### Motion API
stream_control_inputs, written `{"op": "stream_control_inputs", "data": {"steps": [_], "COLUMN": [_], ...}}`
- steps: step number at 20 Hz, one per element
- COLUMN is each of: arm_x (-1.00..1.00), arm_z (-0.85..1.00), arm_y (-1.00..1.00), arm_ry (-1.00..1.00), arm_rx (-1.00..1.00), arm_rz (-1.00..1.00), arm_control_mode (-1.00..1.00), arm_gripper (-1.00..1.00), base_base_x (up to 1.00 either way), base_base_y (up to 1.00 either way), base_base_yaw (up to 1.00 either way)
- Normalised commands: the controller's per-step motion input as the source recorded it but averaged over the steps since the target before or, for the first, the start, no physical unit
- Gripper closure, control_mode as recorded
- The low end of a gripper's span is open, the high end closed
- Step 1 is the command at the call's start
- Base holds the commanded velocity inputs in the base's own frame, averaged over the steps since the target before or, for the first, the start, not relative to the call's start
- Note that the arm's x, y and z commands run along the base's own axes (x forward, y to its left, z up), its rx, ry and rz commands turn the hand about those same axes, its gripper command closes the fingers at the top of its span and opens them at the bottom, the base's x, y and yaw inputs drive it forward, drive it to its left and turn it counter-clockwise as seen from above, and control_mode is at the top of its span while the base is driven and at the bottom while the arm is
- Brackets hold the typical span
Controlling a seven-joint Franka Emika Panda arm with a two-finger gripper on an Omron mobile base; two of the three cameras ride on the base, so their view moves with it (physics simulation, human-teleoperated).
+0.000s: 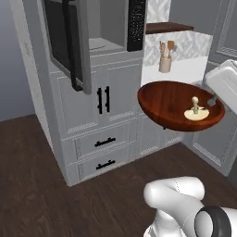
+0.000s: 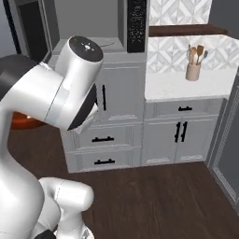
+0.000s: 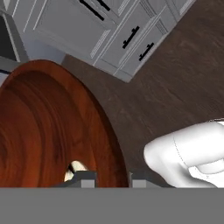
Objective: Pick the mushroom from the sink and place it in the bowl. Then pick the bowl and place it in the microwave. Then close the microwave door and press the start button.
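Bowl (image 1: 180,105) hangs in the air at centre right of the left base view, its rim pinched between the jaws, the mushroom (image 1: 196,111) resting inside. Tilting en route to the open microwave (image 1: 99,25) at upper left could spill the mushroom, or the rim could strike the microwave door (image 1: 69,39).

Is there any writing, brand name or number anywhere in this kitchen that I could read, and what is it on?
None can be read.
Microwave control panel: rows of tiny pale marks, too small and blurred to read.
Bowl, mushroom, utensil holder, cabinet drawers: no lettering visible.
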Motion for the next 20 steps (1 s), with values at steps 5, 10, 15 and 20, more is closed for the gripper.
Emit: {"op": "stream_control_inputs", "data": {"steps": [5, 10, 15, 20], "arm_x": [0.00, 0.00, 0.00, 0.00], "arm_z": [0.00, 0.00, 0.00, 0.00], "arm_y": [0.00, 0.00, 0.00, 0.00], "arm_ry": [0.00, 0.00, 0.00, 0.00], "arm_rx": [0.00, 0.00, 0.00, 0.00], "arm_rz": [0.00, 0.00, 0.00, 0.00], "arm_control_mode": [1.00, 1.00, 1.00, 1.00], "arm_gripper": [1.00, 1.00, 1.00, 1.00], "base_base_x": [0.62, 1.00, 0.98, 0.69], "base_base_y": [-0.79, 0.17, 0.68, 0.33], "base_base_yaw": [0.29, 0.03, -0.03, 0.14]}}
